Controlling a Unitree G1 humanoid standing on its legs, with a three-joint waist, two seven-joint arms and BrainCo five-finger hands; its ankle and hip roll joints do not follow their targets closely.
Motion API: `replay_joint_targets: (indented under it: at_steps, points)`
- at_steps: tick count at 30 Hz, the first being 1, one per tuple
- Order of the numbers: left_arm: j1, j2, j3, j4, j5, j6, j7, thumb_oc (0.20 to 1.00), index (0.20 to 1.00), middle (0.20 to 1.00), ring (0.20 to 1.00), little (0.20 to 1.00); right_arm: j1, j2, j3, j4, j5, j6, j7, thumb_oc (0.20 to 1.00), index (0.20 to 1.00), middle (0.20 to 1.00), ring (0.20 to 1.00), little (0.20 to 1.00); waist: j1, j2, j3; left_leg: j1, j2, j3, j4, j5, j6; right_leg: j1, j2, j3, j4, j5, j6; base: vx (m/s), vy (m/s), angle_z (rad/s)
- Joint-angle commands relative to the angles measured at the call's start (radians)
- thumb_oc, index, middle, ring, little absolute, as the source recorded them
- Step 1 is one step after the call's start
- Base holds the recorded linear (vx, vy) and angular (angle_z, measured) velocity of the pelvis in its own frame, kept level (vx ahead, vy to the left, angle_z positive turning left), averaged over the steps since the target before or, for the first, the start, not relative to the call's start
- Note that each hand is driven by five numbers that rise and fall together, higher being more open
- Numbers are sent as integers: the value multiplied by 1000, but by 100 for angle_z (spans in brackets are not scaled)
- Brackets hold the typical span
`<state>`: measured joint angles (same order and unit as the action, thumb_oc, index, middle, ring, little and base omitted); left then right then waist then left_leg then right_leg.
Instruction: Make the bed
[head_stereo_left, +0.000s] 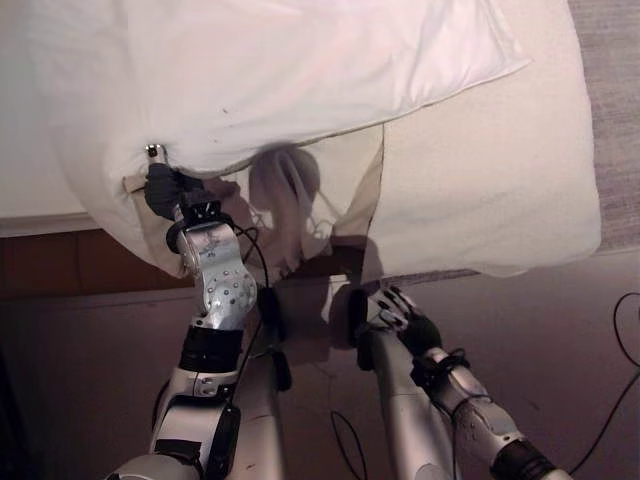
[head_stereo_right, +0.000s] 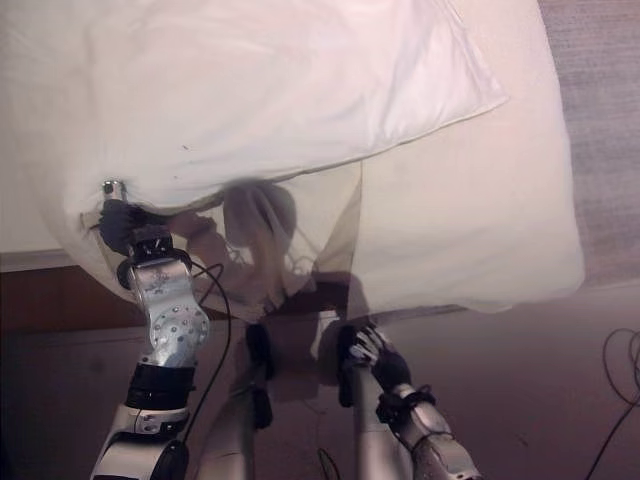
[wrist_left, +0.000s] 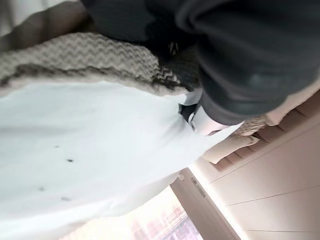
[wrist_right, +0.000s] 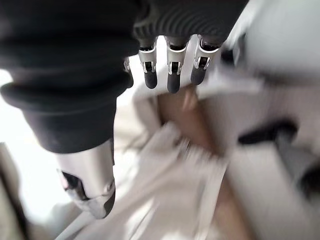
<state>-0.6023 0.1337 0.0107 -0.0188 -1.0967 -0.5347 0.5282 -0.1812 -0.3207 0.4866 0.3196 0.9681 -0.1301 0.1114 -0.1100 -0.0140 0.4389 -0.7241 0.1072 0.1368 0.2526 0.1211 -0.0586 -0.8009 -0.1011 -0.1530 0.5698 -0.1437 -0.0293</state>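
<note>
Nearest the robot, low at the foot of the bed, the right hand (head_stereo_left: 392, 310) hangs just under the drooping hem of the cream bed sheet (head_stereo_left: 480, 190). Its own wrist view shows the fingers (wrist_right: 172, 75) straight and slightly apart, the thumb held off to one side, closing on nothing — the hand is empty and short of the cloth.

Further up and to the left, the left hand (head_stereo_left: 163, 188) is raised against the lower edge of the white duvet (head_stereo_left: 290, 70), just where that edge bunches into a fold. Its fingers are buried in the fabric, pinching the edge.

The step in hand looks like the early gathering of the cover: one corner lifted, the rest unspread. The next move probably calls for the right hand to rise, find the hem and close on it, so both hands can draw the cover flat together.

Beyond the hands the duvet lies skewed across the mattress, one corner (head_stereo_left: 520, 65) pointing toward the far right — puffy, rumpled, with the cream sheet bare below it and hanging over the bed's near edge above the brown floor (head_stereo_left: 560, 330).
</note>
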Motion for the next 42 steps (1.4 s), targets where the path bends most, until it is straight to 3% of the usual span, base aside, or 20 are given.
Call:
replay_joint_targets:
  at_steps: [1, 11, 13, 16, 24, 33, 42]
  points:
    - [25, 7, -39, -124, -38, -43, -188, 200, 200, 200, 200, 200, -66, 75, 65, -36, 193, 52, 103, 1000, 1000, 1000, 1000, 1000, 27, 21, -50, 14, -55, -2, 85, -129, 58, 70, 12, 13, -221, 184, 118, 0, 0, 0]
    - [90, -41, -165, -198, -155, -13, -359, 200, 200, 200, 200, 200, -307, 270, 157, 149, 450, 131, 143, 1000, 1000, 1000, 1000, 1000, 115, 32, -51, 113, -98, -46, 18, -113, 66, 165, -12, -26, -241, 177, 123, 22, 19, 13]
    - [90, -40, -166, -198, -155, -13, -359, 200, 200, 200, 200, 200, -308, 271, 157, 150, 450, 132, 143, 1000, 1000, 1000, 1000, 1000, 115, 32, -50, 115, -98, -46, 17, -112, 66, 167, -13, -26, -241, 177, 123, 18, 14, 20]
    - [103, -30, -207, -232, -158, 2, -379, 200, 200, 200, 200, 200, -359, 346, 155, 207, 499, 130, 117, 1000, 1000, 1000, 1000, 1000, 150, 43, -48, 143, -115, -72, -1, -103, 68, 207, -23, -51, -256, 177, 124, 36, 26, 23]
    - [125, -9, -260, -267, -176, 28, -413, 200, 200, 200, 200, 200, -468, 451, 75, 269, 588, 67, 73, 1000, 1000, 1000, 1000, 1000, 206, 73, -58, 205, -141, -119, -64, -82, 69, 274, -40, -95, -283, 173, 129, 35, 23, 18]
    - [178, 12, -252, -300, -173, 51, -432, 200, 200, 200, 200, 200, -514, 460, -38, 192, 670, -47, 51, 1000, 1000, 1000, 1000, 1000, 221, 85, -74, 244, -155, -145, -100, -69, 67, 316, -49, -121, -297, 163, 129, 28, 27, 12]
    - [229, 23, -178, -302, -124, 51, -413, 200, 200, 200, 200, 200, -442, 378, -110, -11, 684, -132, 77, 1000, 1000, 1000, 1000, 1000, 192, 70, -92, 242, -154, -135, -101, -70, 74, 317, -46, -109, -314, 166, 128, 0, 0, 0]
